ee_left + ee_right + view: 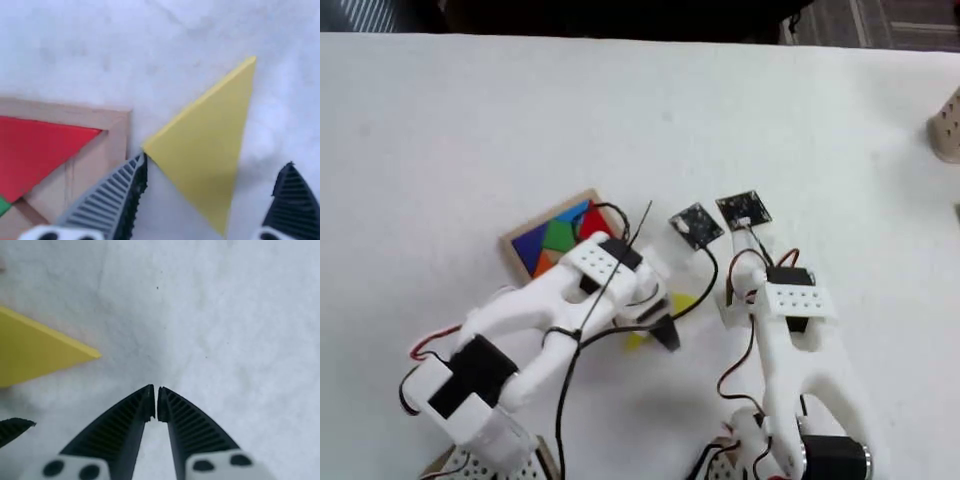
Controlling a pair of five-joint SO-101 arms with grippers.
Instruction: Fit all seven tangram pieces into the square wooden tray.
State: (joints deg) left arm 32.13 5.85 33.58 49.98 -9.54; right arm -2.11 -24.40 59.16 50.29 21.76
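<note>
Starting at the near side, the right gripper (pixel 155 396) sits low over bare table (pixel 225 315), jaws pressed together and holding nothing. This reads as a parked posture, just beside the work, so the other arm has room. Next out, the left gripper (pixel 216 161) is spread wide, one finger on each side of the yellow triangle (pixel 215 115). One fingertip (pixel 132 185) is at the triangle's corner nearest the tray (pixel 112 119). That spread suits a pinch across the piece's edges, not yet made. The triangle lies flat on the table, outside the tray and just beside its corner rim. Inside that corner, bare wood shows next to the red piece (pixel 35 145). The open slot is probably meant for the triangle, which would explain why the piece lies so close. Farther on, in the high view, a blue piece (pixel 533 246) and a green piece (pixel 558 237) sit in the tray beyond the arm.
</note>
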